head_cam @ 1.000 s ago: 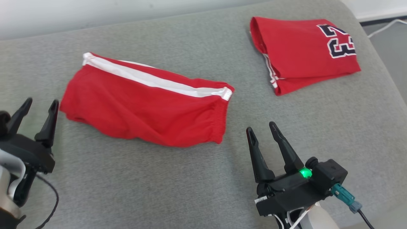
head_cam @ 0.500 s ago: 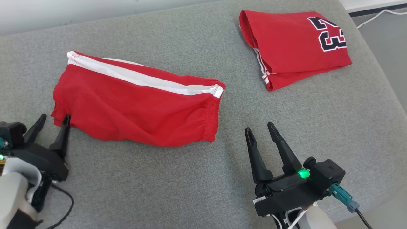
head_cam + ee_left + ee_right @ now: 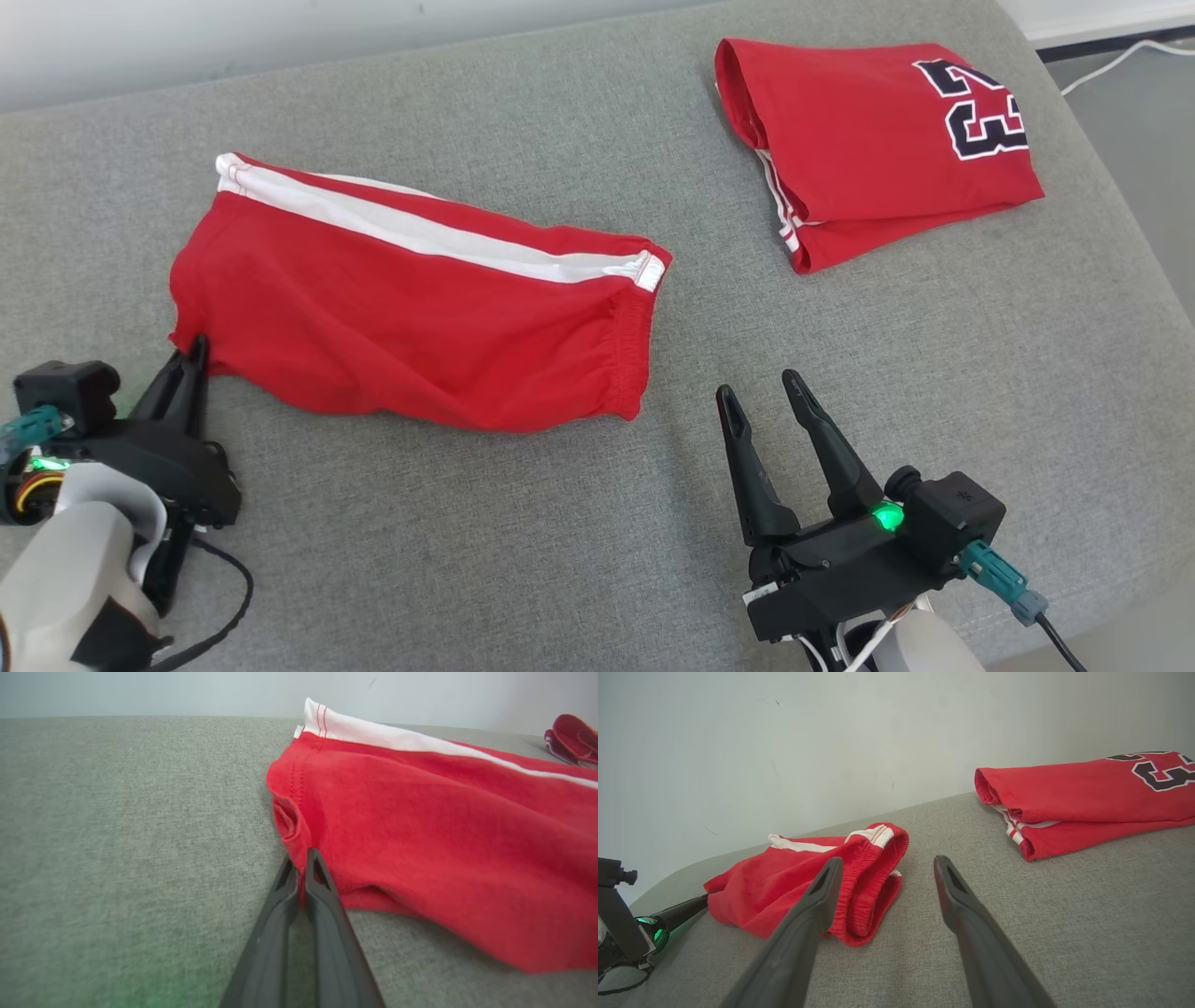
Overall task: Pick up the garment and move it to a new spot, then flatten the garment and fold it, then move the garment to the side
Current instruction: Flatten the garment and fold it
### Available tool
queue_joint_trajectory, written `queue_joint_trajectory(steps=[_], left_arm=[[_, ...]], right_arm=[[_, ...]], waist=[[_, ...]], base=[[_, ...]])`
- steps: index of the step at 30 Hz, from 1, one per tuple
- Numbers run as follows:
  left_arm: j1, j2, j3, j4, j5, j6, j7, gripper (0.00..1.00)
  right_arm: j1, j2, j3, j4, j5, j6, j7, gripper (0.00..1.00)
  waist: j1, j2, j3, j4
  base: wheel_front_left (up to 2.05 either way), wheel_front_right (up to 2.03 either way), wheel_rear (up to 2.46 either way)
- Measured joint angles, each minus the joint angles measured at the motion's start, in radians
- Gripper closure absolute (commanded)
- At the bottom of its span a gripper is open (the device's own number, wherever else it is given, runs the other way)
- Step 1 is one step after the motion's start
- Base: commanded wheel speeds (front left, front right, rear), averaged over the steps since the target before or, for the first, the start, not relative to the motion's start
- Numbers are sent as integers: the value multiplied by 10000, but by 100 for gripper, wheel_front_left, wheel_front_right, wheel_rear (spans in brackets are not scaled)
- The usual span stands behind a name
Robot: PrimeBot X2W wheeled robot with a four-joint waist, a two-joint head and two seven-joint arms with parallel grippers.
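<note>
At eight o'clock in the head view, the left gripper (image 3: 193, 357) is clamped, apparently on cloth, at the hem corner of the red shorts (image 3: 420, 317). They lie on the grey cushion (image 3: 560, 560), long axis ten to four. The right gripper (image 3: 758, 397) waits spread and empty beside their four o'clock end.

This is a plain indoor room with a domestic look, though it cannot be told whether it is a home or a test room. The surface is a wide grey upholstered cushion (image 3: 560, 560), like a sofa seat or a bed, set against a bare pale wall (image 3: 784, 742). Red shorts (image 3: 411, 317) and a folded red jersey (image 3: 878, 140) lie on it, and beside it a white cable (image 3: 1092, 73) runs over grey floor (image 3: 1139, 131).
</note>
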Motion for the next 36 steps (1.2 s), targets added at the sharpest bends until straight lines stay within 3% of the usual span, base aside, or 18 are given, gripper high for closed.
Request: queue_joint_trajectory(steps=[11, 25, 36], left_arm=[[381, -407, -196, -107, 364, 98, -353, 100], [3546, -677, 742, -3266, 627, 903, -384, 100], [4864, -930, 1057, -4151, 621, 1131, -384, 100]], right_arm=[[307, -31, -36, 75, -8, 0, 0, 0], [1124, -180, -221, 249, -75, 0, 0, 0], [1321, -435, -301, 318, -75, 0, 0, 0]], waist=[[0, 0, -502, 194], [-1, 0, -1824, 1019], [-2, 1, -2198, 1439]], base=[[0, 0, 0], [0, 0, 0], [0, 0, 0]])
